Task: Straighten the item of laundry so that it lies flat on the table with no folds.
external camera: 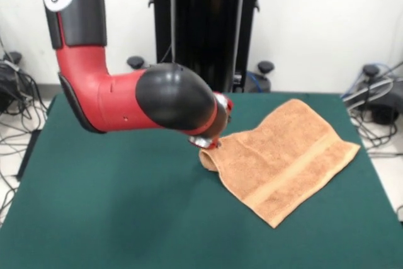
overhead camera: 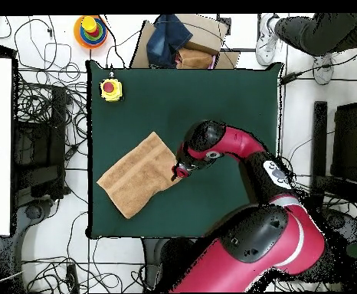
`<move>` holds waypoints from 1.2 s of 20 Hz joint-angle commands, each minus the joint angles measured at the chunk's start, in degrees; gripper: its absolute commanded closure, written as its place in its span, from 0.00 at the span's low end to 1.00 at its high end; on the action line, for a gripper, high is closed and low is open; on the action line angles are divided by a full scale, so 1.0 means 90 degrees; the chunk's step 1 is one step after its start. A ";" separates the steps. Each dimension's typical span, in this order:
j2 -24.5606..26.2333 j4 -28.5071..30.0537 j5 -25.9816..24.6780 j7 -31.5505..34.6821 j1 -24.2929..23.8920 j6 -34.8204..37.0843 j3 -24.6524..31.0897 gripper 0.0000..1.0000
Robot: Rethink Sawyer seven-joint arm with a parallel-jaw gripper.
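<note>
The claw (external camera: 208,143) sits at the bunched corner of the hand towel (external camera: 286,159), apparently not pinching that corner, though its tips are hidden. From the claw the towel's long axis runs diagonally away over the green desk (external camera: 113,218), so a pull opposite that line would likely flatten it

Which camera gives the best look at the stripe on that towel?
The front view: the towel fills more of the picture and its woven stripe runs plainly across it. In the overhead view the towel shows whole on the table, and the stripe can be made out too.

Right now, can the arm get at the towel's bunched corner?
Probably yes: the end effector is already at the raised corner of the orange-tan terry-cloth towel, with nothing else near it on the dark green felt table.
</note>
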 commanded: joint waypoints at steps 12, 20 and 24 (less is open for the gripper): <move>0.0669 -0.1031 -0.0061 -0.0028 -0.0067 0.0735 -0.0021 0.00; 0.1169 -0.1410 -0.0036 -0.0114 -0.0031 0.0432 0.0105 0.00; 0.1442 -0.1553 -0.0024 -0.0149 -0.0042 0.0219 0.0164 0.00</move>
